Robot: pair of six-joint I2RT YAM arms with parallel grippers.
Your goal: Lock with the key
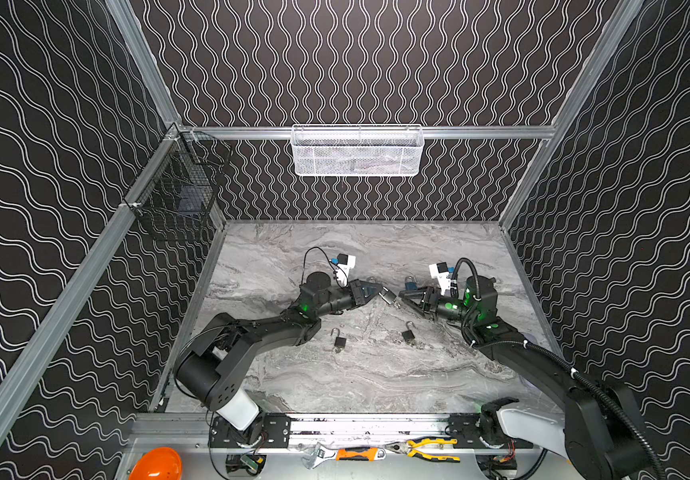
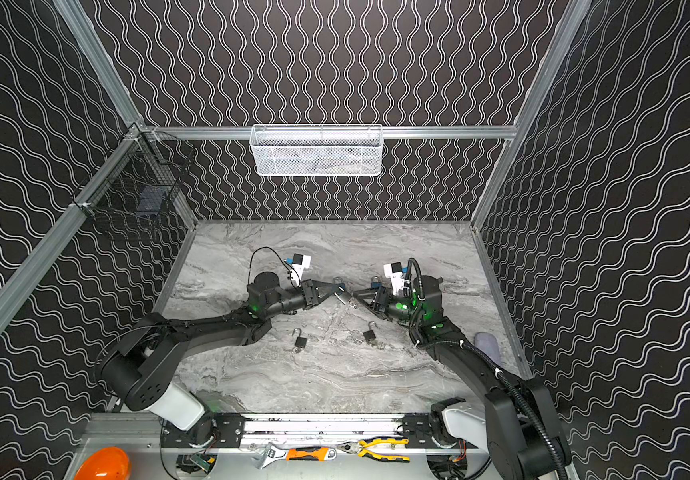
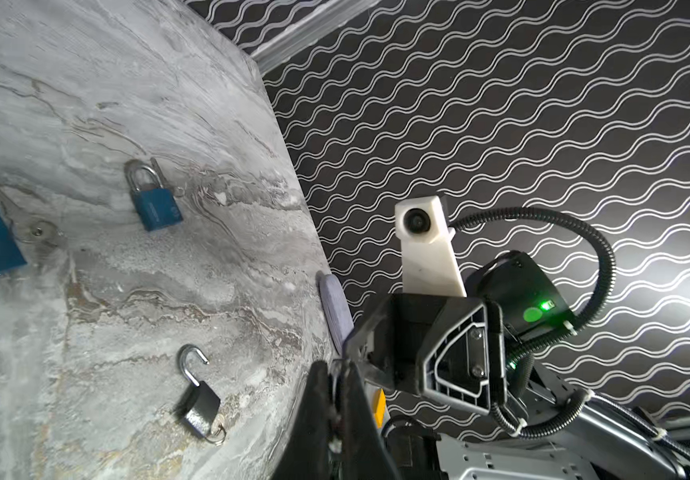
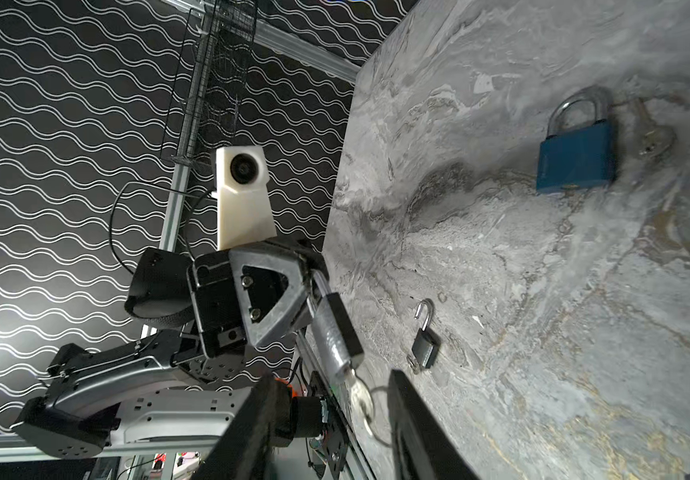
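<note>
Padlock (image 4: pixel 337 332) held midair, clamped in outstretched left tool (image 4: pixel 312 286); opposing right tool (image 4: pixel 335 424) spread apart around its key (image 4: pixel 360 399).

Key (image 4: pixel 359 400) in padlock (image 4: pixel 337 332) — table (image 4: pixel 542 291) beneath

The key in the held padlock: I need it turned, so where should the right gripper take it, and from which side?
Grip the key by its flat head, pads on its broad faces. Come in along the padlock from its keyway end, opposite the left gripper holding the shackle; only the head sticks out.
</note>
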